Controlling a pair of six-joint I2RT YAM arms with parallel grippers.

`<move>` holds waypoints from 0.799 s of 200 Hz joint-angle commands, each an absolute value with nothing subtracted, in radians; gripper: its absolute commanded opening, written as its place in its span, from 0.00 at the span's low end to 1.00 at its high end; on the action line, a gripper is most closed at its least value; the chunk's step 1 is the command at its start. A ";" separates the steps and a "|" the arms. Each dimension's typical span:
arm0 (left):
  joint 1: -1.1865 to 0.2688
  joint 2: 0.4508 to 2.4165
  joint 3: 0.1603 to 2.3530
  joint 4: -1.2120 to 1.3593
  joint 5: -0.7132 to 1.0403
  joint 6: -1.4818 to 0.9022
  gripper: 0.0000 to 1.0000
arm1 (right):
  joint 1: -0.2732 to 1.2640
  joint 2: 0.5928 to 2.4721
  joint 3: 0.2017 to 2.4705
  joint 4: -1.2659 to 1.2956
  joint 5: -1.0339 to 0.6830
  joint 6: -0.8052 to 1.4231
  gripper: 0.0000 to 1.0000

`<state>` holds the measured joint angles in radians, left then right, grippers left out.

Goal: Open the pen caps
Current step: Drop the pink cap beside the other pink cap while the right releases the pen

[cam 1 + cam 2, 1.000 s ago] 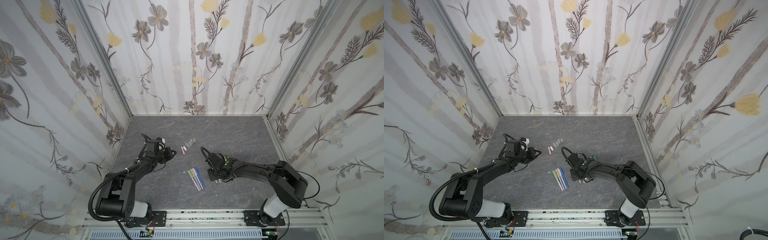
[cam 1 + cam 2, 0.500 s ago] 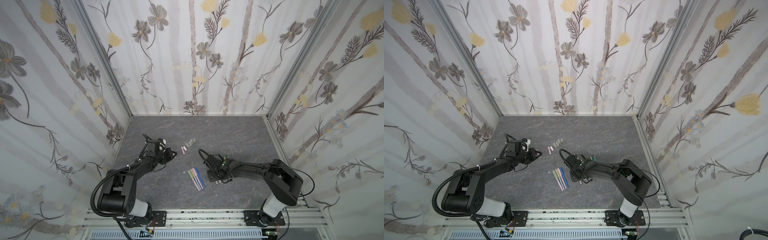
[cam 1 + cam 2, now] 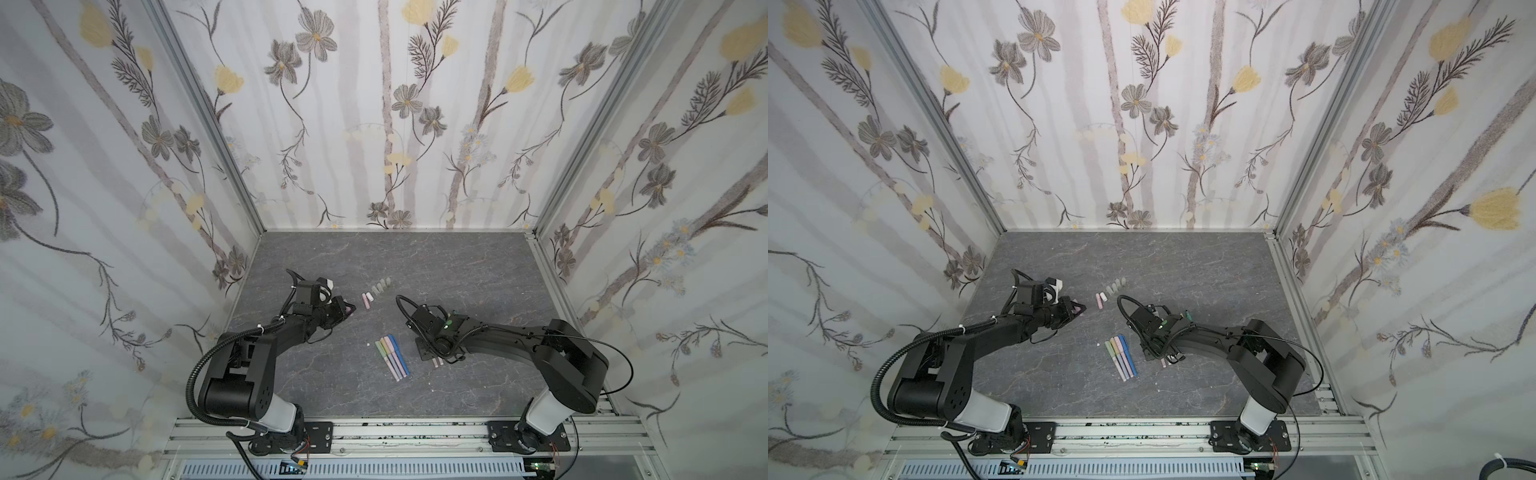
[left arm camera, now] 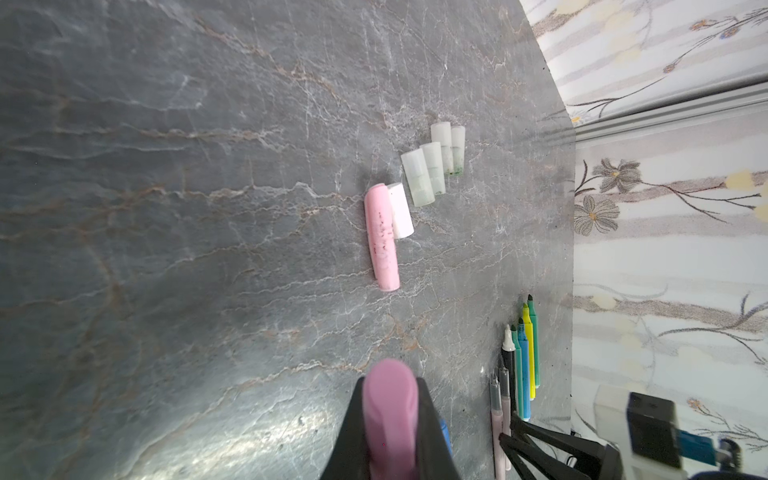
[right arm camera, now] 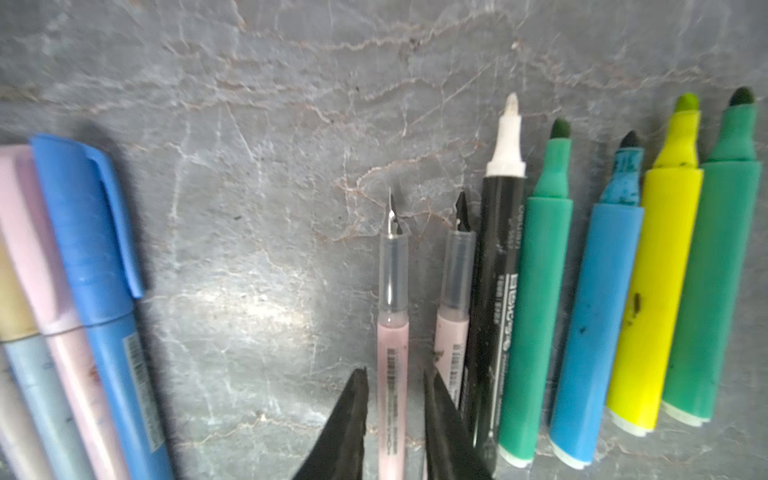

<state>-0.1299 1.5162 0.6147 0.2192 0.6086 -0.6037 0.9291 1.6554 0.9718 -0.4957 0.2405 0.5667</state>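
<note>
Left end effector (image 4: 390, 390) is clamping a mauve cap (image 4: 390, 415), left of the surface (image 3: 457, 257) centre. Six loose caps (image 3: 376, 291) are lying in a row just right of it. Capped pens (image 3: 392, 357) are lying nearer the front edge. Right end effector (image 5: 395, 371) is standing parted astride an uncapped pink pen (image 5: 392, 291), not touching it, beside uncapped markers (image 5: 602, 291).

I'm looking at a dark grey marbled tabletop (image 3: 457, 266) with three clusters lying on it. Loose caps (image 4: 417, 183), one pink, one white and four translucent, sit in a staggered row. Capped pastel pens (image 3: 392, 357) lie side by side mid-table, near seven uncapped pens (image 5: 536, 311).
</note>
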 commanded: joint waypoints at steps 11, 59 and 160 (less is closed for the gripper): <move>-0.131 1.541 0.607 0.282 0.630 -0.622 0.00 | 0.929 1.607 1.017 -0.523 0.267 0.534 0.26; -0.135 1.614 0.625 0.333 0.646 -0.640 0.00 | 0.926 1.522 1.042 -0.520 0.265 0.515 0.28; -0.156 1.744 0.670 0.410 0.673 -0.680 0.00 | 0.925 1.524 0.992 -0.458 0.215 0.522 0.29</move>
<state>-0.1520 1.7279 0.6586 0.3599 0.6563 -0.6598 0.9245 1.5139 0.9913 -0.4877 0.2321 0.5224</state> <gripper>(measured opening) 0.096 0.283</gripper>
